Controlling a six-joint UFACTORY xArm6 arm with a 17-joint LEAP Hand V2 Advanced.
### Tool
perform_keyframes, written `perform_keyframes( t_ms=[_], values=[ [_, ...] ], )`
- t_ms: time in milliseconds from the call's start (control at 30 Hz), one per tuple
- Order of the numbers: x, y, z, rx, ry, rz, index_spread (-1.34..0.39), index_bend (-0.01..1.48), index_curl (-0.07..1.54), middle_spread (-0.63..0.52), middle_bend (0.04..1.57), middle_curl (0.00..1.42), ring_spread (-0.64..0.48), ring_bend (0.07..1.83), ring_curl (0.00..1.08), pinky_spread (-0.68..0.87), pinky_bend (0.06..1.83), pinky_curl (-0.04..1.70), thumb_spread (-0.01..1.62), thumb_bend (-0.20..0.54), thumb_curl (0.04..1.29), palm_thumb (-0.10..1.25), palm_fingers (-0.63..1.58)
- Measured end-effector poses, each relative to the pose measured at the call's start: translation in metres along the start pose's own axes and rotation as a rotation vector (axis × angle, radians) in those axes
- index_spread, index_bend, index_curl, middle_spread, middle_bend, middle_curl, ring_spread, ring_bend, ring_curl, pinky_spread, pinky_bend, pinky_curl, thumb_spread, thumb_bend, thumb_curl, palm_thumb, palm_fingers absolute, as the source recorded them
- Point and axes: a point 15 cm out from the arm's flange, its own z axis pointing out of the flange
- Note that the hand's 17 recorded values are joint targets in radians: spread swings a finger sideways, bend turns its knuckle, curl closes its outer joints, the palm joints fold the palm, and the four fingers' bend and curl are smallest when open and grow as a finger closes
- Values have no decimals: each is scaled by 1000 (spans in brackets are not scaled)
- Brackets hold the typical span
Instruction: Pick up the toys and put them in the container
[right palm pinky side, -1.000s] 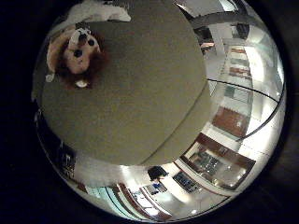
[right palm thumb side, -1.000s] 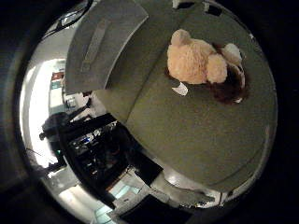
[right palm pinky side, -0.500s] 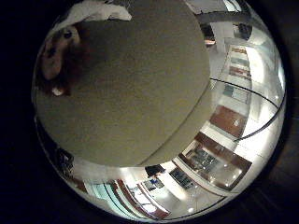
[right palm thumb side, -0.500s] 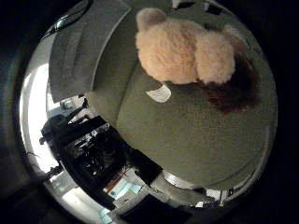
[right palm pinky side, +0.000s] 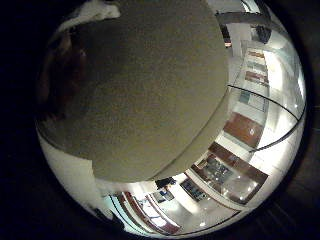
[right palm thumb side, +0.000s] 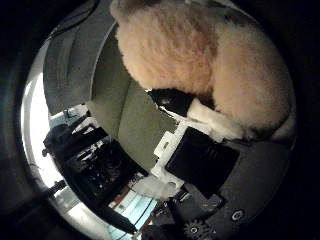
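Note:
A plush toy (right palm thumb side: 195, 60), cream with a dark brown part, fills much of the right thumb side palm view, so it is close to my palm. It lies on the olive-green table top (right palm thumb side: 135, 115). My right hand (right palm thumb side: 200, 160) shows as black and white parts that reach in under the toy, and its fingers (right palm thumb side: 215, 120) curl against the toy's side. In the right little finger side palm view the toy's brown part (right palm pinky side: 60, 75) shows dimly at the edge of the table top (right palm pinky side: 150, 90).
A grey flat tray-like thing (right palm thumb side: 78, 62) lies beside the table top, past the toy. A white part of my hand shows over the table top. Dark equipment (right palm thumb side: 95, 165) stands below the table edge. Room walls and windows (right palm pinky side: 250, 110) lie beyond.
The palm has come down close to the toy, which now fills the thumb side view. The hand's fingers have come into view and curled in against the toy.

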Motion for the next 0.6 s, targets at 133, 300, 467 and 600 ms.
perform_keyframes(
  t_ms=[133,300,467,600],
  values=[
    [13,10,-9,30,13,28,-506,655,721,-363,896,846,-303,1239,599,-273,1474,289,1087,-7,306,671,1091],
    [22,29,-18,58,21,59,-478,855,923,-364,992,1000,-280,1321,682,-224,1581,393,1114,-6,309,771,1057],
    [29,46,-31,107,39,75,-427,928,1010,-330,1074,1065,-262,1344,733,-194,1597,456,1150,-9,311,847,1068],
    [31,62,-44,111,41,78,-387,960,1040,-301,1108,1079,-255,1348,768,-177,1597,502,1179,-11,311,882,1071]
  ],
)
